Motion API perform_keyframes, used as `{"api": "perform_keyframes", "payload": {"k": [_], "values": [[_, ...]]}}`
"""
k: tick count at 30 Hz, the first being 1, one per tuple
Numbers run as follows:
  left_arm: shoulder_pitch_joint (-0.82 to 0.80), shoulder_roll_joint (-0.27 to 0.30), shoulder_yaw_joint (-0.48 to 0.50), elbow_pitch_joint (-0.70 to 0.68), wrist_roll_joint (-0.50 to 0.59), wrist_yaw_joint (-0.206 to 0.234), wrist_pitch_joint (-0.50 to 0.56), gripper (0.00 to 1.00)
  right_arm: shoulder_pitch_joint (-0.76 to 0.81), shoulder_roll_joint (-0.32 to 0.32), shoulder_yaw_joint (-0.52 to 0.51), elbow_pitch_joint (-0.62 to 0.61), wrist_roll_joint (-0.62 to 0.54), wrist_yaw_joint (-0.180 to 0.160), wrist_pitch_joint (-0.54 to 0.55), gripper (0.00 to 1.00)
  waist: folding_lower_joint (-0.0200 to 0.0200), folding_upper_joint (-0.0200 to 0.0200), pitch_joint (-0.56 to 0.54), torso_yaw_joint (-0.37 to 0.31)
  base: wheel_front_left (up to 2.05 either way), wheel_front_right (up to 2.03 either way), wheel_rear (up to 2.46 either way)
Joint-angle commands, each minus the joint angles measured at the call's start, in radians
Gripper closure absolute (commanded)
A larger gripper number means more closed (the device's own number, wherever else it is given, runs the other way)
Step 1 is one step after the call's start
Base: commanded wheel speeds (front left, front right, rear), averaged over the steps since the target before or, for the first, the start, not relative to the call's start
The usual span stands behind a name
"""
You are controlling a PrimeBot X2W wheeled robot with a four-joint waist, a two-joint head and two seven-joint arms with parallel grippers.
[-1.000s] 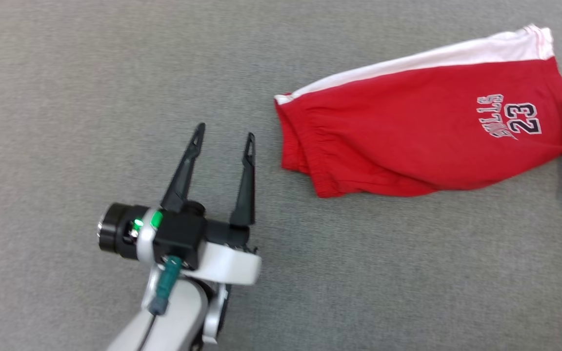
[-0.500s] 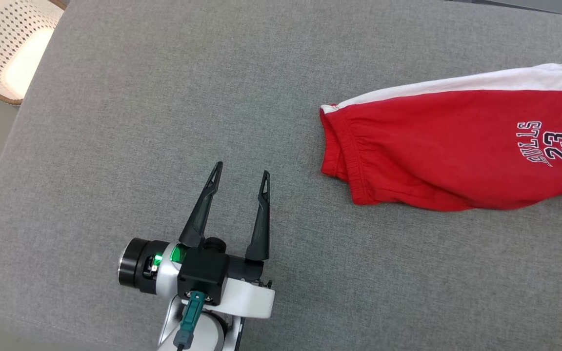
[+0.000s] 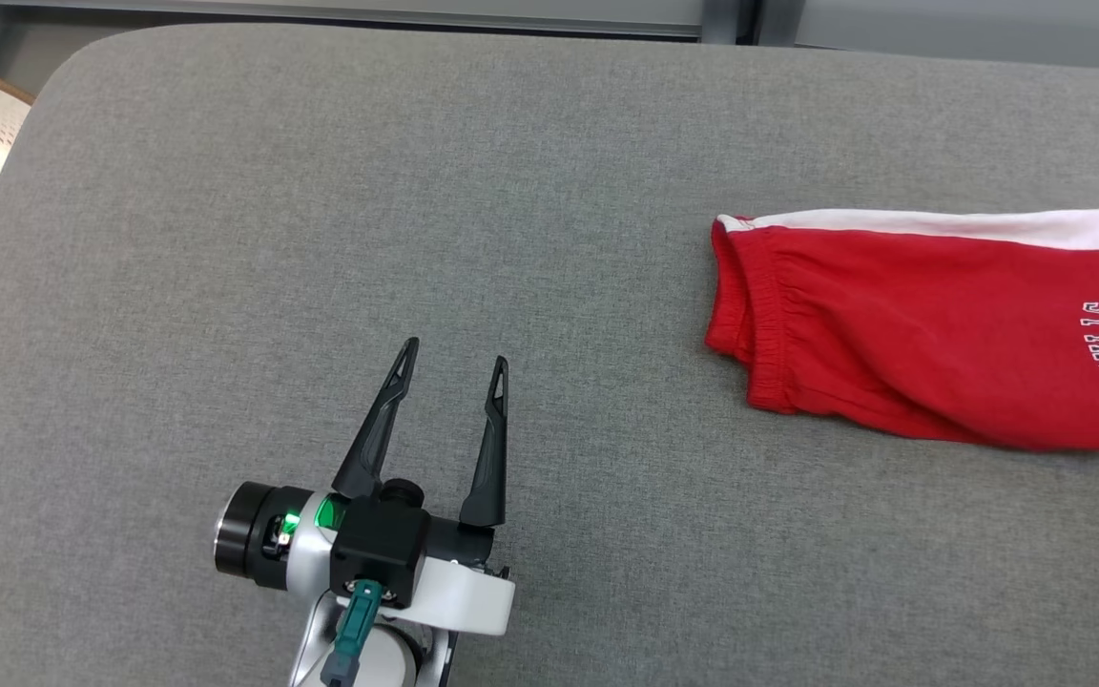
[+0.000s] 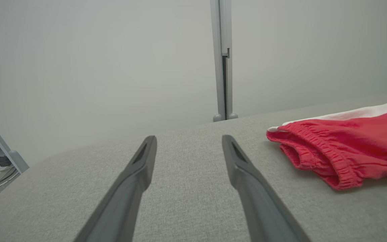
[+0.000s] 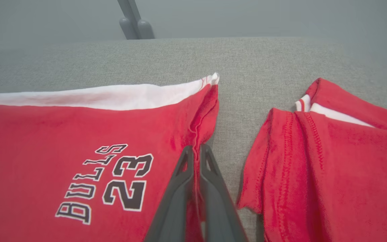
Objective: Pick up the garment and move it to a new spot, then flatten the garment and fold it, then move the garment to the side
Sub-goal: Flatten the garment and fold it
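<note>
The red shorts [image 3: 931,343], printed BULLS 23, lay at three o'clock on the grey padded surface [image 3: 368,191], elastic waistband toward the centre. The right hand [image 5: 196,148] was pinched tight on the hem edge beside the print, apparently to drag the garment to its new spot. The left hand [image 3: 454,355], at seven o'clock, hovered with fingers spread and empty, well apart from the cloth, probably held ready for the flattening.

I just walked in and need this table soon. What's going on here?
The robot is handling a pair of red Bulls 23 shorts that lie on the grey padded table. Its right gripper is shut on the shorts' hem edge. Its left gripper is open above bare table, apart from the shorts. A second red garment lies beside them.
</note>
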Motion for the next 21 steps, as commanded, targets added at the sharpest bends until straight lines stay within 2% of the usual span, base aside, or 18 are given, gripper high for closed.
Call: {"api": "perform_keyframes", "payload": {"k": [1, 4, 11, 21], "values": [[0.018, 0.001, 0.008, 0.005, 0.006, -0.005, -0.004, 0.00, -0.012, -0.005, -0.003, 0.009, -0.019, -0.001, -0.001, 1.00, 0.0000, 0.0000, -0.011, -0.010, 0.00, 0.00, 0.00], [0.021, -0.002, 0.018, 0.011, 0.010, -0.013, -0.004, 0.00, -0.051, -0.001, -0.003, 0.020, -0.076, -0.001, 0.005, 1.00, 0.0000, 0.0000, -0.024, -0.019, 0.00, 0.00, 0.00], [0.040, -0.006, 0.027, 0.026, 0.012, -0.034, -0.004, 0.00, -0.141, 0.070, 0.016, -0.016, -0.216, -0.001, 0.053, 1.00, 0.0000, 0.0000, -0.060, -0.029, 0.00, 0.00, 0.00], [0.076, -0.021, 0.027, 0.033, 0.013, -0.053, -0.004, 0.00, -0.203, 0.234, 0.028, -0.141, -0.416, -0.001, 0.196, 1.00, 0.0000, 0.0000, -0.107, -0.004, 0.00, 0.00, 0.00]]}}
